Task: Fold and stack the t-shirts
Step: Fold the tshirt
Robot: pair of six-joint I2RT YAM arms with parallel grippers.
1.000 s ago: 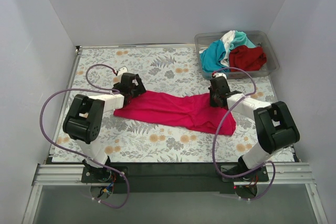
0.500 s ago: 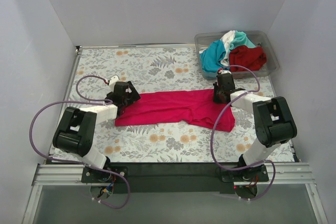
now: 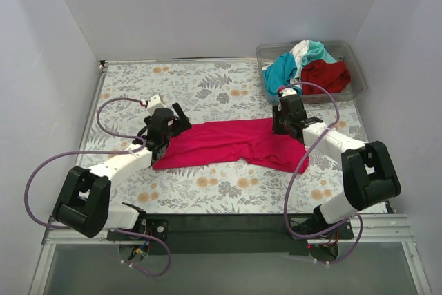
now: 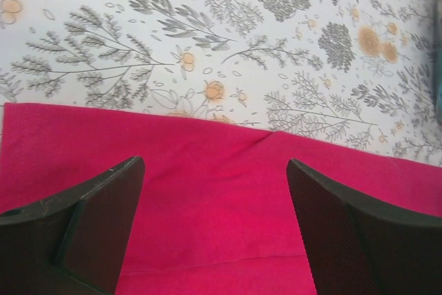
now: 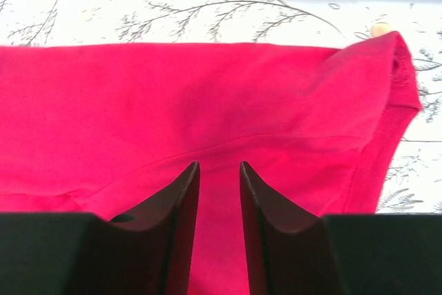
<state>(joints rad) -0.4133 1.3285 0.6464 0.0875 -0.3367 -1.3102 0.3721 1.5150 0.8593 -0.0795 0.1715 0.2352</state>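
Pink shirt (image 3: 228,144) spread; L jaws wide above.

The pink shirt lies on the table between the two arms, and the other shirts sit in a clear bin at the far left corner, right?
No: the top view shows the clear bin, with the other shirts in it, at the far right corner. The pink shirt is as you say.
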